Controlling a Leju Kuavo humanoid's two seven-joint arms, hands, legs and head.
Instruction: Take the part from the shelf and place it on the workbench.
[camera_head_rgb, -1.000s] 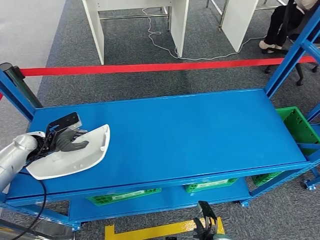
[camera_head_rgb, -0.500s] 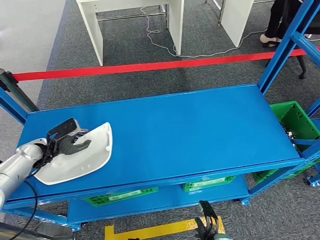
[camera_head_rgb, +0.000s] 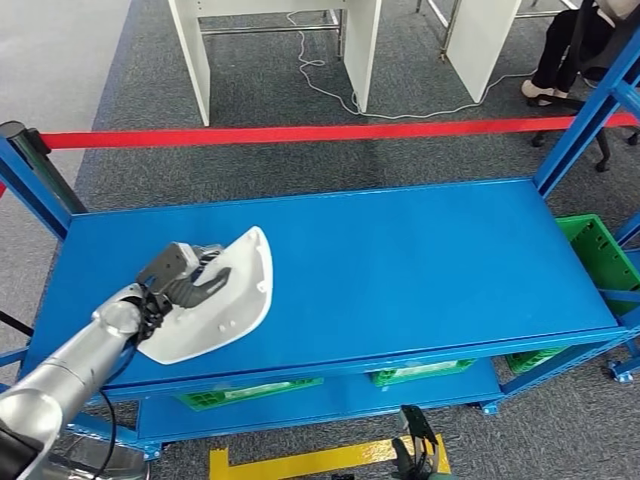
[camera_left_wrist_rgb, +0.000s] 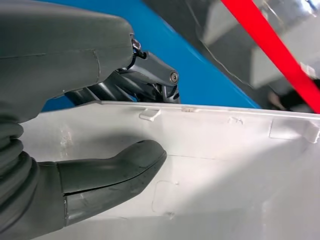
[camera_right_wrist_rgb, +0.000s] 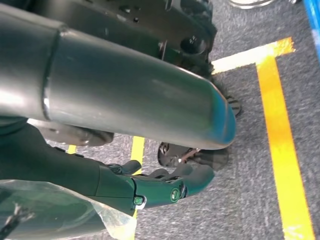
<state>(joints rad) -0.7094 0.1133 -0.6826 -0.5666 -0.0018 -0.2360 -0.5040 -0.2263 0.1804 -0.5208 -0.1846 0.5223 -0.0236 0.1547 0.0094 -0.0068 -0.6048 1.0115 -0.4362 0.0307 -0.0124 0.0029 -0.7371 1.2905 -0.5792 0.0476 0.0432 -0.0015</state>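
The white moulded part (camera_head_rgb: 230, 300) hangs low over the left half of the blue workbench top (camera_head_rgb: 407, 260), tilted, with its broad rounded end toward the middle. My left hand (camera_head_rgb: 185, 282) grips it at its long far-left edge. In the left wrist view the thick thumb (camera_left_wrist_rgb: 113, 172) lies across the part's (camera_left_wrist_rgb: 234, 170) inner face and the dark fingers (camera_left_wrist_rgb: 151, 75) hook over its rim. I cannot tell whether the part touches the surface. My right hand (camera_head_rgb: 413, 452) hangs low below the front edge, and in the right wrist view its fingers (camera_right_wrist_rgb: 170, 187) are loosely extended, holding nothing.
Green crates sit on the lower level (camera_head_rgb: 241, 393) and at the right end (camera_head_rgb: 596, 250). Blue uprights (camera_head_rgb: 585, 115) rise at the corners. Red tape (camera_head_rgb: 302, 133) crosses the carpet behind, with white desk legs (camera_head_rgb: 192, 60) and a seated person (camera_head_rgb: 558, 45) beyond. A yellow floor line (camera_head_rgb: 302, 465) runs in front.
My left hand has carried the part to the right and slightly farther in over the blue top, turning its broad end toward the middle. The camera has swayed slightly.
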